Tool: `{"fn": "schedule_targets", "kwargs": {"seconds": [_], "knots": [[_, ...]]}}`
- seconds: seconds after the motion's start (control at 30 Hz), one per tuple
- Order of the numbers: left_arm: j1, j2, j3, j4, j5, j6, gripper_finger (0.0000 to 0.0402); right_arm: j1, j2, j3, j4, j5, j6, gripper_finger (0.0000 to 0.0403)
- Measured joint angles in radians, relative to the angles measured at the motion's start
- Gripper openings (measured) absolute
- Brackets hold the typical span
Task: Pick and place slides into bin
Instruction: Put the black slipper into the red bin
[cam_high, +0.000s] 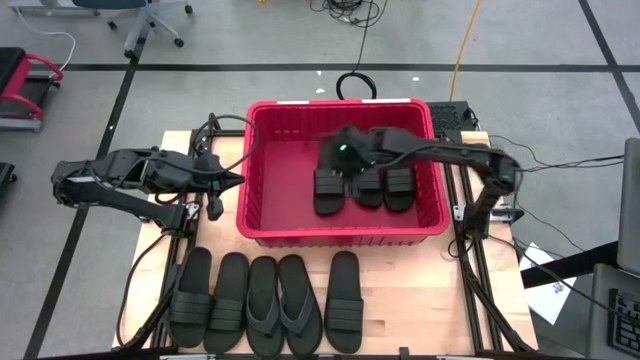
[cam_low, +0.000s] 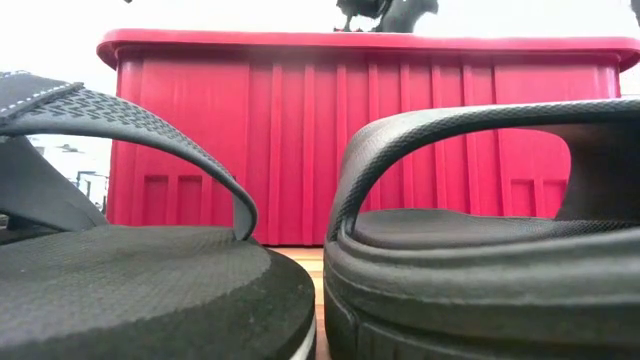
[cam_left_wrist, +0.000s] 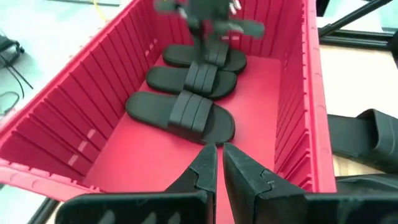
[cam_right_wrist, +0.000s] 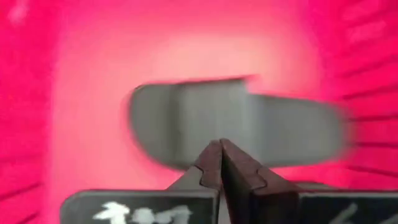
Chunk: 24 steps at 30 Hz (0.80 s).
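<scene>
The red bin stands at the table's far middle. Three black slides lie sole-down side by side on its floor, toward its right end. My right gripper hangs over them above the leftmost slide, shut, with nothing between its fingers. My left gripper hovers at the bin's left wall, shut and empty, pointing into the bin. Several more slides lie in a row on the table's near part.
The row on the near part of the table includes a thong flip-flop and ribbed-strap slides. Two of them fill the low view in front of the bin. The bin's left half shows bare floor.
</scene>
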Motion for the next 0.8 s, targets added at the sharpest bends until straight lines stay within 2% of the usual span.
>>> {"fn": "schedule_targets", "kwargs": {"seconds": [0.07, 0.17, 0.23, 0.37, 0.43, 0.6, 0.8], "knots": [[0.000, -0.006, 0.000, -0.001, 0.000, 0.016, 0.0026, -0.001, -0.071, 0.000, 0.036, 0.062, 0.027, 0.0000], [0.000, -0.012, 0.000, -0.002, 0.000, 0.037, 0.0026, 0.010, -0.190, 0.000, 0.100, 0.065, 0.092, 0.0000], [0.000, -0.013, 0.000, -0.002, 0.000, 0.043, 0.0026, 0.020, -0.270, 0.000, 0.135, 0.017, 0.146, 0.0000], [0.000, -0.013, 0.000, -0.002, 0.001, 0.066, 0.0026, 0.032, -0.412, 0.001, 0.140, -0.154, 0.242, 0.0000], [0.000, -0.013, 0.000, -0.002, 0.001, 0.078, 0.0026, 0.039, -0.472, 0.002, 0.105, -0.198, 0.295, 0.0000], [0.000, -0.013, 0.000, 0.003, 0.001, 0.075, 0.0026, 0.074, -0.578, 0.002, -0.041, -0.222, 0.360, 0.0000], [0.000, -0.013, 0.000, 0.011, 0.009, -0.009, 0.0026, 0.152, -0.612, 0.001, -0.211, -0.222, 0.413, 0.0012]]}}
